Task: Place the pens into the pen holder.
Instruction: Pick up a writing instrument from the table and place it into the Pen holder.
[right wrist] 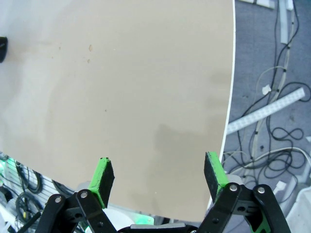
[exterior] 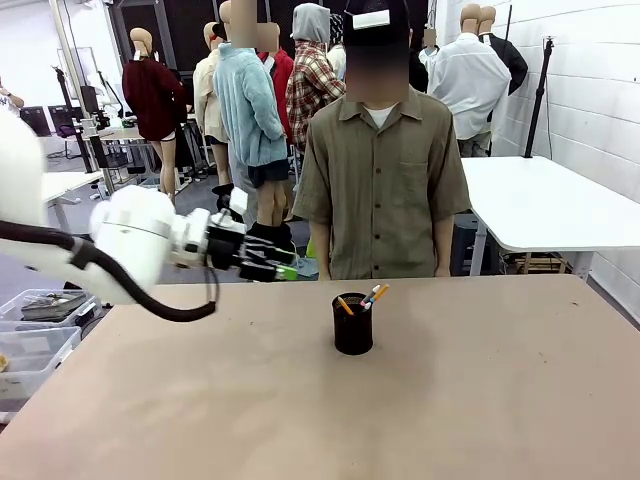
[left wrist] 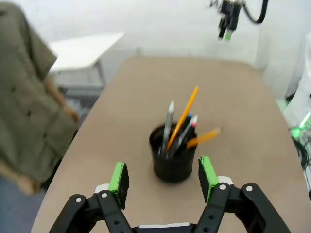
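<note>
Pens [left wrist: 181,127] upright in pen holder [left wrist: 173,156]; left pincer [left wrist: 163,178] wide, empty, above; right pincer [right wrist: 159,175] spread, empty.

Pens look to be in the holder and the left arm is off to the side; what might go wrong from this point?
1. The pens lean out over the rim of the pen holder, one orange one steeply, so a nudge might tip the holder.
2. The left gripper, jaws open and empty, faces the holder; moving forward instead of away could knock it over.
3. The person stands close behind the table, within arm sweep.
</note>
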